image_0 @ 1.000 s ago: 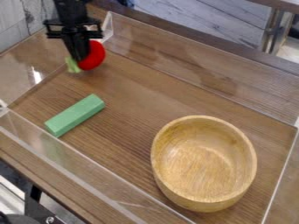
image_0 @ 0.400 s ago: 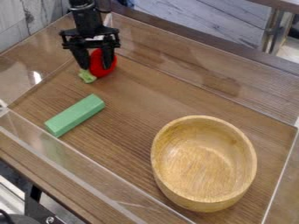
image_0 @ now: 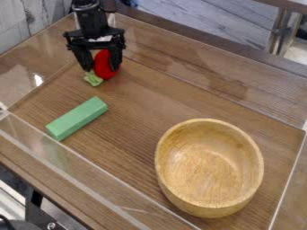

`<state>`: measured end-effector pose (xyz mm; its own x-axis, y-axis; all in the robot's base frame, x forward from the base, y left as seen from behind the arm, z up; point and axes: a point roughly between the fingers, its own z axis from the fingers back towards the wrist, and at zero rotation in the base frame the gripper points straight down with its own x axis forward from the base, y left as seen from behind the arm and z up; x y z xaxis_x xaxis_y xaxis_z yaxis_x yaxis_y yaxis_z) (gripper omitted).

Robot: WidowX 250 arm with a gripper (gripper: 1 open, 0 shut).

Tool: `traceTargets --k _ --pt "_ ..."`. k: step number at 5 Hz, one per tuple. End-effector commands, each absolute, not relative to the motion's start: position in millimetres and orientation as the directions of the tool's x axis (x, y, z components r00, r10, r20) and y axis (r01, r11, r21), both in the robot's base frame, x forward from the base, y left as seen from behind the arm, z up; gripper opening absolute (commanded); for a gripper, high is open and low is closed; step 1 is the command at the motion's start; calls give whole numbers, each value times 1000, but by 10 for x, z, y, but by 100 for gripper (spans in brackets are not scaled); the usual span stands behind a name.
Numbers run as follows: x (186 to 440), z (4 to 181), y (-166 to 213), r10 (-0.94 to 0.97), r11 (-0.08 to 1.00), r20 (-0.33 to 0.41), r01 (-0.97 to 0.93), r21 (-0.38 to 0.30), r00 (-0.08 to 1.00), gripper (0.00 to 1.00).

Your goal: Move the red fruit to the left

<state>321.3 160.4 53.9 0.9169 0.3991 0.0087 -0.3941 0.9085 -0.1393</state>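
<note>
The red fruit (image_0: 106, 65) is a small glossy red ball resting on the wooden table at the far left, its light-green leafy piece (image_0: 92, 80) on the table beside it. My gripper (image_0: 96, 59) points straight down over the fruit and is open. Its black fingers (image_0: 81, 57) stand on either side of the fruit, spread wide, and part of the fruit is hidden behind them.
A flat green rectangular block (image_0: 77, 118) lies left of centre on the table. A wooden bowl (image_0: 210, 166) stands at the front right. A clear low wall (image_0: 72, 171) runs around the table surface.
The gripper has gone from shut on the red fruit to open, letting it rest on the table. The fruit now sits a little further right in the picture than a second ago.
</note>
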Motion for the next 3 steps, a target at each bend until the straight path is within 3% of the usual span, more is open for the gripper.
traceTargets --k 1,3 --pt "3326 949 1802 401 913 126 -385 -134 907 100" --pt "3317 1136 1980 411 910 171 -394 -127 895 100"
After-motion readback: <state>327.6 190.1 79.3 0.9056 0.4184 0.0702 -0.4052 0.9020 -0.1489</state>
